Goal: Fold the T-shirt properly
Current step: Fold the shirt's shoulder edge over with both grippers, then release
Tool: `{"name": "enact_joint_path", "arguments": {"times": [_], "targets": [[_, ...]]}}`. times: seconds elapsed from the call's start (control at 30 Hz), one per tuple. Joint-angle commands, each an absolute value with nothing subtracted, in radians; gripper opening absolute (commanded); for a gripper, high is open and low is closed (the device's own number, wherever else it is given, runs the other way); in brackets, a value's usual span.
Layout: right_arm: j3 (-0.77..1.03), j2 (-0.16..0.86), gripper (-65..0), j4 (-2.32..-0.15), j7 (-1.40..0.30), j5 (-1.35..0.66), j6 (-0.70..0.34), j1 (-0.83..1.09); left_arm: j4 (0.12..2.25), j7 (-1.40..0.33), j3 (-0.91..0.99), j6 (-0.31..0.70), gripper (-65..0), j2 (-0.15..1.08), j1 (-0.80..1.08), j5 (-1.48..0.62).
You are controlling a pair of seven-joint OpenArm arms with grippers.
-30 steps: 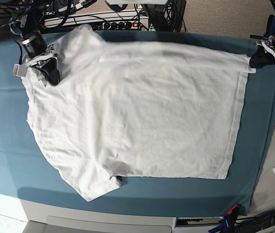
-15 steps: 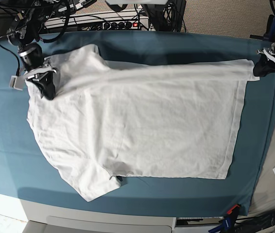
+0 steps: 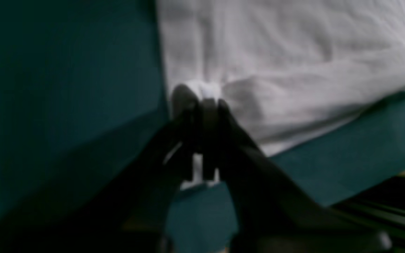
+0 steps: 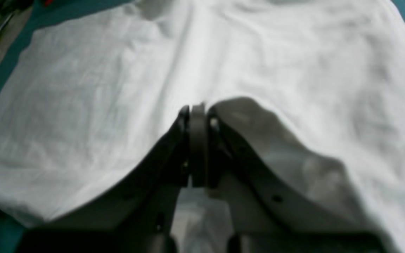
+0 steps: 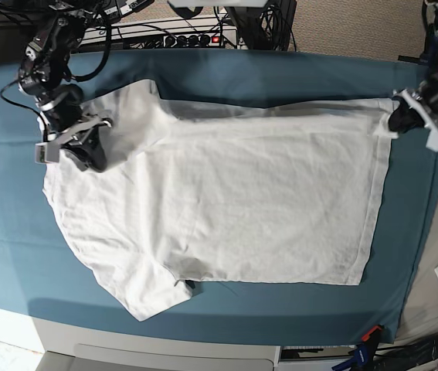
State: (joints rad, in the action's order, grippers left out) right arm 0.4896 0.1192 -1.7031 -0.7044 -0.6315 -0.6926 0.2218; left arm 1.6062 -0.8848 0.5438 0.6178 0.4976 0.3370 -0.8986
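T-shirt (image 5: 226, 209), white, spread on teal-sheeted desk (image 5: 2, 224); left claw (image 5: 395, 121) pinching hem corner, right claw (image 5: 95, 151) pinching shoulder cloth, far edge raised, likely for folding over.

The left gripper (image 3: 202, 102) reaches up from the bottom of the blurred left wrist view, its dark jaws pressed together on a small bunched bit of the T-shirt (image 3: 294, 59). The white fabric spreads away from the pinch toward the upper right, creased, with one straight edge running upward from the jaws. The teal sheet (image 3: 65, 88) covers the surface to the left and lower right.
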Motion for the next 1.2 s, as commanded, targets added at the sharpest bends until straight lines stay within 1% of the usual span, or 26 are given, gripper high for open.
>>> {"name": "enact_joint_path", "arguments": {"times": [0.0, 0.13, 0.23, 0.5, 0.67, 0.77, 0.9, 1.03, 1.07, 1.13, 1.17], "targets": [[0.483, 0.136, -65.0, -1.719, -0.671, -0.647, -0.698, 0.21, 1.621, -0.862, 0.531, 0.602, -65.0, 0.522, 0.32, -0.905], [0.472, 0.136, -65.0, -1.719, -0.657, -0.618, -0.698, 0.207, 1.621, -0.829, 0.478, 0.55, -65.0, 0.53, 0.274, -0.827], [0.472, 0.146, -65.0, -1.719, -0.641, -0.6, -0.67, 0.207, 1.621, -0.828, 0.476, 0.513, -65.0, 0.534, 0.246, -0.807], [0.472, 0.201, -65.0, -1.719, -0.622, -0.575, -0.655, 0.198, 1.621, -0.829, 0.476, 0.511, -65.0, 0.574, 0.235, -0.801], [0.472, 0.202, -65.0, -1.719, -0.617, -0.574, -0.653, 0.184, 1.621, -0.786, 0.476, 0.459, -65.0, 0.577, 0.232, -0.766], [0.472, 0.202, -65.0, -1.719, -0.604, -0.569, -0.654, 0.177, 1.621, -0.785, 0.476, 0.459, -65.0, 0.577, 0.23, -0.765], [0.472, 0.202, -65.0, -1.719, -0.565, -0.51, -0.653, 0.174, 1.621, -0.776, 0.476, 0.458, -65.0, 0.577, 0.23, -0.759], [0.472, 0.202, -65.0, -1.719, -0.56, -0.496, -0.653, 0.174, 1.621, -0.726, 0.476, 0.459, -65.0, 0.577, 0.23, -0.712], [0.472, 0.202, -65.0, -1.719, -0.561, -0.496, -0.654, 0.175, 1.621, -0.72, 0.476, 0.46, -64.3, 0.577, 0.23, -0.709], [0.472, 0.202, -65.0, -1.719, -0.561, -0.496, -0.654, 0.175, 1.621, -0.717, 0.476, 0.461, -51.4, 0.577, 0.23, -0.709], [0.472, 0.203, -62.4, -1.719, -0.561, -0.496, -0.654, 0.175, 1.621, -0.717, 0.476, 0.464, -44.4, 0.577, 0.23, -0.709]]}}
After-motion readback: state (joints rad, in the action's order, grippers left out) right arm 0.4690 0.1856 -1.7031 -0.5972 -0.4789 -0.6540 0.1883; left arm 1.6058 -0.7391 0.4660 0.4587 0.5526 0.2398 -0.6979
